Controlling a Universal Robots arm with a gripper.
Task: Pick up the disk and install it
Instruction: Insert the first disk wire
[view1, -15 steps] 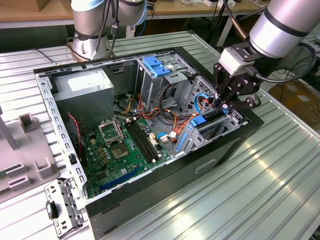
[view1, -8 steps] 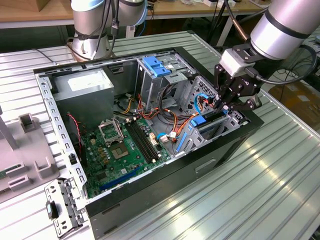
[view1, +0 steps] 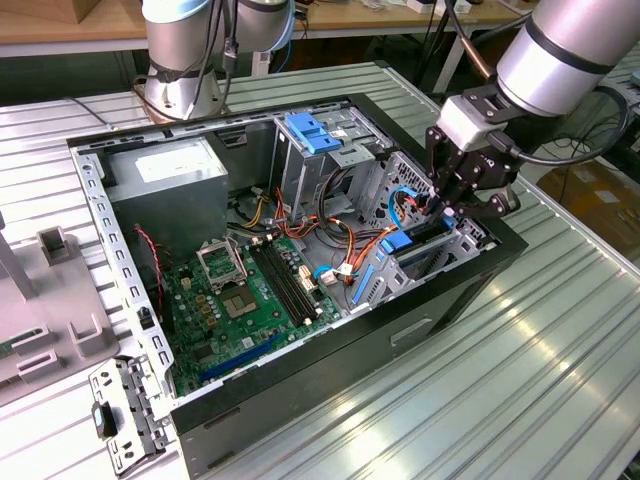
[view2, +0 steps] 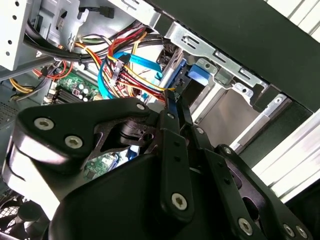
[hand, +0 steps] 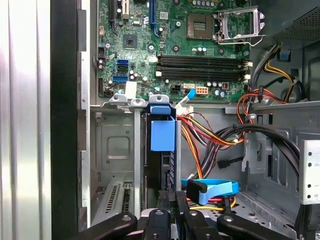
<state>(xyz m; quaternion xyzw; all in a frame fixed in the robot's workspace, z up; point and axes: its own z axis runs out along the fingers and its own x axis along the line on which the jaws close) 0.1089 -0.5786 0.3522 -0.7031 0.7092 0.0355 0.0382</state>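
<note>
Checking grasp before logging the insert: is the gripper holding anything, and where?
The gripper holds the disk, which stands on edge in the drive bay; the jaws are closed on its thin edge at the end away from the motherboard.

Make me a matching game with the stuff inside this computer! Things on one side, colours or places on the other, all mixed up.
Things:
1. motherboard
2. power supply box
3. drive cage handle
4. tool

Colours or places:
A. blue, on top of the metal cage
B. grey with a white sticker, in a corner of the case
C. green, flat on the case floor
D. black, reaching into the bay at the exterior view's right

Pairs: 1-C, 2-B, 3-A, 4-D
</note>
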